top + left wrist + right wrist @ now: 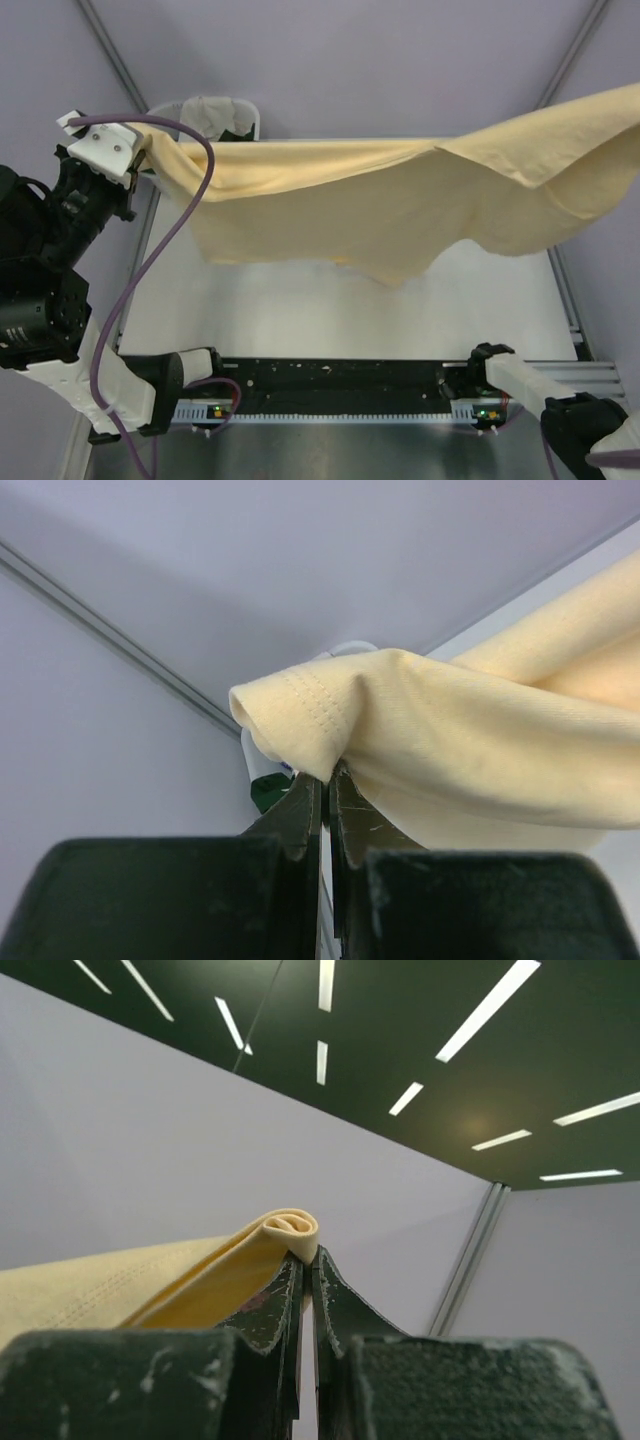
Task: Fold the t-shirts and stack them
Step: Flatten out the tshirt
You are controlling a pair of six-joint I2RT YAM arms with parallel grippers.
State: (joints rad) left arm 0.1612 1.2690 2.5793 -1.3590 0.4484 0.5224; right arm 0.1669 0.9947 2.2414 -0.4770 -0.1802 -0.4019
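Observation:
A pale peach-yellow t-shirt (400,195) hangs stretched in the air across the table, held at both ends. My left gripper (140,150) is shut on its left corner, high at the far left; in the left wrist view (326,772) a hemmed fold (310,715) bulges above the closed jaws. My right gripper is out of the top view past the right edge; in the right wrist view (306,1257) it is shut on a rolled edge of the shirt (285,1228), raised and pointing up toward the ceiling. The shirt's lower part sags over the table's middle.
A white plastic tub (215,115) holding cream-white and dark green cloth stands at the table's far left corner, just behind the shirt. The white table top (300,310) lies below. The arm bases and a black rail (340,385) line the near edge.

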